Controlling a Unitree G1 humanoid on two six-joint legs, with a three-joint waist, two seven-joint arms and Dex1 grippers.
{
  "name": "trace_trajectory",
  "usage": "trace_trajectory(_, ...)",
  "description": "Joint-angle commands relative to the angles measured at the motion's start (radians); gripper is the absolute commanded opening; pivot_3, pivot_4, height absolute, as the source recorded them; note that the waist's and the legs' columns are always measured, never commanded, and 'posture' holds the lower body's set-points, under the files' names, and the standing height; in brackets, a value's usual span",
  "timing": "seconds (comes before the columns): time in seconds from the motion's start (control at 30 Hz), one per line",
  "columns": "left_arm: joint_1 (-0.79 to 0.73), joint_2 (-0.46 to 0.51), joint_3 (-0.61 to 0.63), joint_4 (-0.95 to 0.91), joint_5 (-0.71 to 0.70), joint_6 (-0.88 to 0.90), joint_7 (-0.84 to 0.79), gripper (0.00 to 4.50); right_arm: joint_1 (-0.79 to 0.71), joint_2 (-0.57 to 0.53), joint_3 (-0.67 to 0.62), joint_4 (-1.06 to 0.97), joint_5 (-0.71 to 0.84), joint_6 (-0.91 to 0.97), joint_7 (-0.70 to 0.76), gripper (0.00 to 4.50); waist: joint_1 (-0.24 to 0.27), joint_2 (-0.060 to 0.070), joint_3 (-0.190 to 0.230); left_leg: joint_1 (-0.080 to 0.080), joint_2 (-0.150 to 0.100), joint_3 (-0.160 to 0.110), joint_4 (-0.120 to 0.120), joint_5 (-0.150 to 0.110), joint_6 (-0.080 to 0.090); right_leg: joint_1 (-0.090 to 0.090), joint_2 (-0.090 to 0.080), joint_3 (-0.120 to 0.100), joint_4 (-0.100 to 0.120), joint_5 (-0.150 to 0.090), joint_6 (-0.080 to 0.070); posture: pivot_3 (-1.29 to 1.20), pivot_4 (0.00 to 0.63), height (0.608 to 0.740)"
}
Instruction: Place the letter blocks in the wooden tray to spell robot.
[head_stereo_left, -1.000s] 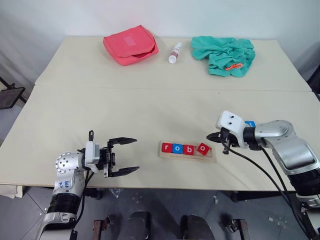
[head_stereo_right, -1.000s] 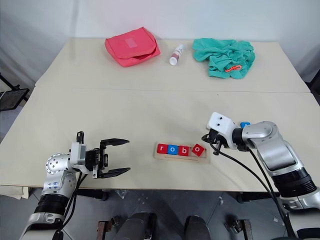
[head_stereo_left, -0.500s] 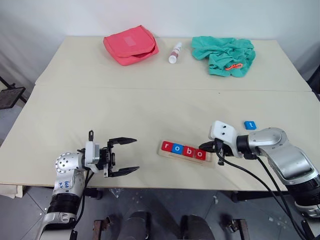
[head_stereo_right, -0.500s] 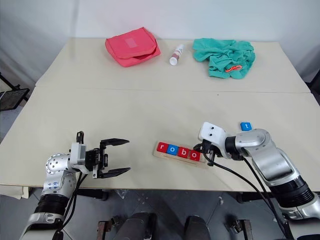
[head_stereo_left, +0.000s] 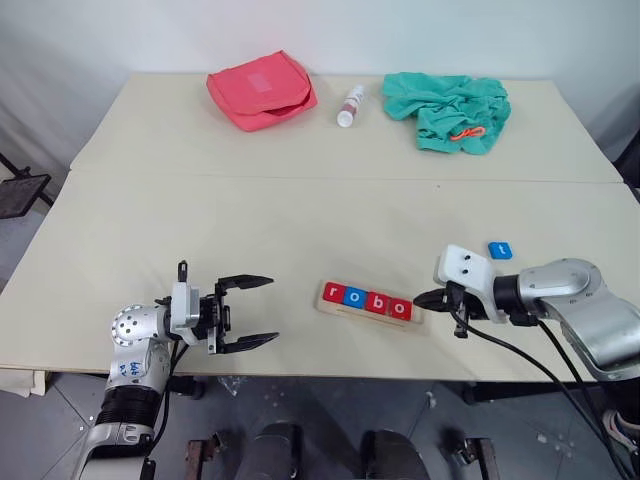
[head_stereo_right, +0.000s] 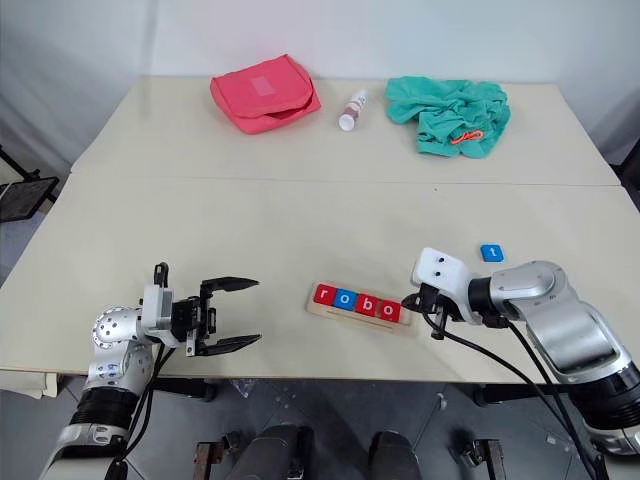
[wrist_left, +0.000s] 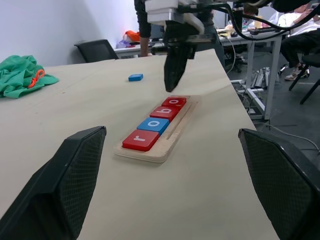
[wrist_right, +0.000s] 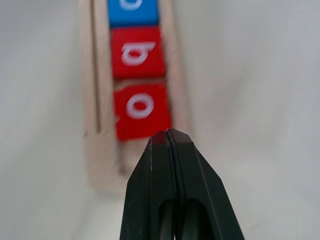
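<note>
Nearest the front edge of the bench (head_stereo_left: 150, 210), the left hand (head_stereo_left: 246, 313) hangs just above the surface with its two black fingers spread wide and nothing between them, pointing across toward the wooden tray (head_stereo_left: 370, 311). The tray lies near the front edge, a little right of the middle, and carries four of the letter blocks in a row: a red r (head_stereo_left: 333, 294), a blue o (head_stereo_left: 352, 297), a red b (head_stereo_left: 378, 303) and a red o (head_stereo_left: 400, 308), all lying flat in the slot, with bare wood left at the tray's right end. Just beside that end is the right hand (head_stereo_left: 424, 298), its fingers pressed together with nothing between them; in the right wrist view the closed tips sit just short of the last red o, over the empty end of the tray, though whether they touch the wood cannot be told. A little farther back and to the right, the blue t block (head_stereo_left: 500, 250) lies flat on the bench, well apart from the tray. Along the far edge sit a pinkish-red pouch (head_stereo_left: 261, 89), a small white bottle (head_stereo_left: 350, 105) lying on its side, and a crumpled green cloth (head_stereo_left: 450, 110) with what looks like an orange cord on it.
</note>
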Motion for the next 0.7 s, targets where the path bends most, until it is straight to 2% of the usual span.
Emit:
trace_trajectory(0.03,-0.009,0.000,0.008,-0.004,-0.003,-0.012,-0.004,4.50,0.019,-0.021,-0.021,-0.049,0.007,-0.004,-0.003,0.02,0.000,0.000,0.000,0.000,0.000,0.000,0.000,0.000,0.000,0.000,0.000,0.000,0.000,0.000,0.000,0.00,0.150,0.740)
trace_trajectory(0.7,-0.012,0.005,0.015,-0.004,0.001,-0.016,0.000,4.50,-0.029,0.049,0.028,-0.004,-0.017,-0.018,-0.040,0.02,0.001,0.000,0.000,0.000,0.000,-0.001,0.000,0.000,0.000,0.000,0.000,0.000,0.000,0.000,0.000,0.00,0.150,0.740)
